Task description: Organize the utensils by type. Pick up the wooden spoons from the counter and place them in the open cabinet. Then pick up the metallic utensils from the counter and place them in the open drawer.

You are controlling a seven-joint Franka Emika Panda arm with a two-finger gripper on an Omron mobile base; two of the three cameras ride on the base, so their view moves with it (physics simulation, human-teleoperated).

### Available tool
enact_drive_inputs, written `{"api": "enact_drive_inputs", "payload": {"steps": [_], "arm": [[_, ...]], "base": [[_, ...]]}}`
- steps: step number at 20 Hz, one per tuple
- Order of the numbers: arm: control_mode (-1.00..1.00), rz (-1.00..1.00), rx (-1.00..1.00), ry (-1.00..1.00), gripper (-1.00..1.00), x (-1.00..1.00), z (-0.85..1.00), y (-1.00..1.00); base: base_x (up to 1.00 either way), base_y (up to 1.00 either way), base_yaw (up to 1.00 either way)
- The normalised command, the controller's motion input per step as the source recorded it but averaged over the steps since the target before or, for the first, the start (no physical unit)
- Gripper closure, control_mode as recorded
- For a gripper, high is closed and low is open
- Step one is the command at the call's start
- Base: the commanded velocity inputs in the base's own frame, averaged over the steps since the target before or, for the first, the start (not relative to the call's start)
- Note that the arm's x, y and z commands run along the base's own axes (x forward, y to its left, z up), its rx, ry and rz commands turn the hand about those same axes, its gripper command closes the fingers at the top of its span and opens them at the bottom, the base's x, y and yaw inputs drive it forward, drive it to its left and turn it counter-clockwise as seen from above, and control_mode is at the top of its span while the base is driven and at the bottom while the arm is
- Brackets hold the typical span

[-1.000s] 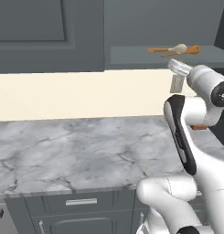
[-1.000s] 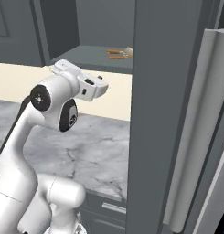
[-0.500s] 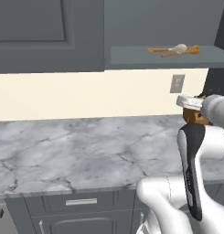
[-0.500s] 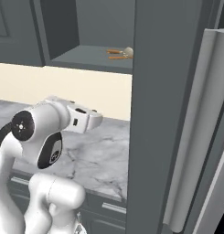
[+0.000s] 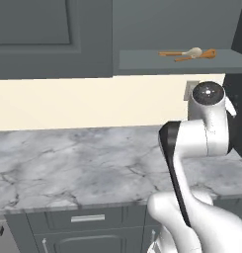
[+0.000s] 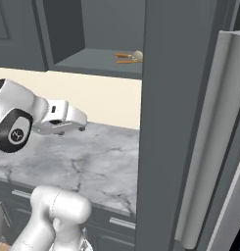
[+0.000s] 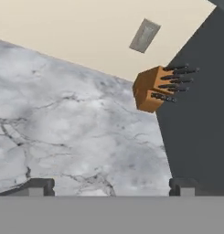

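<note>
Both spoons (image 5: 187,53) lying on the open cabinet (image 5: 177,60) shelf, seen from both base views. Tool (image 6: 78,120) out over the marble counter (image 5: 73,165), fingers (image 7: 38,186) spread wide, nothing pinched. Shown from the hand: knife block (image 7: 154,87) and wall outlet (image 7: 144,35) beyond bare marble.

Wooden spoons (image 5: 187,53) on cabinet (image 5: 142,60); knife block (image 7: 152,89) on counter (image 5: 78,163).
</note>
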Motion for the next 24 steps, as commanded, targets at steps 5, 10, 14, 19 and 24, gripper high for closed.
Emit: {"api": "enact_drive_inputs", "payload": {"steps": [5, 10, 14, 19, 24], "arm": [[-1.00, 0.03, -0.05, 0.15, -1.00, 0.03, -0.94, 0.06], [-1.00, 0.00, 0.00, 0.01, -1.00, -0.04, -0.61, 0.00], [-1.00, 0.00, 0.00, 0.00, -1.00, -0.21, -0.40, 0.00], [1.00, 0.00, 0.00, 0.00, -1.00, -0.05, -0.08, 0.00], [1.00, 0.00, 0.00, 0.00, -1.00, 0.00, 0.00, 0.00]], "base": [[0.00, 0.00, 0.00], [0.00, 0.00, 0.00], [0.00, 0.00, 0.00], [-0.26, 0.00, 0.07], [-0.35, 0.00, 0.22]]}}
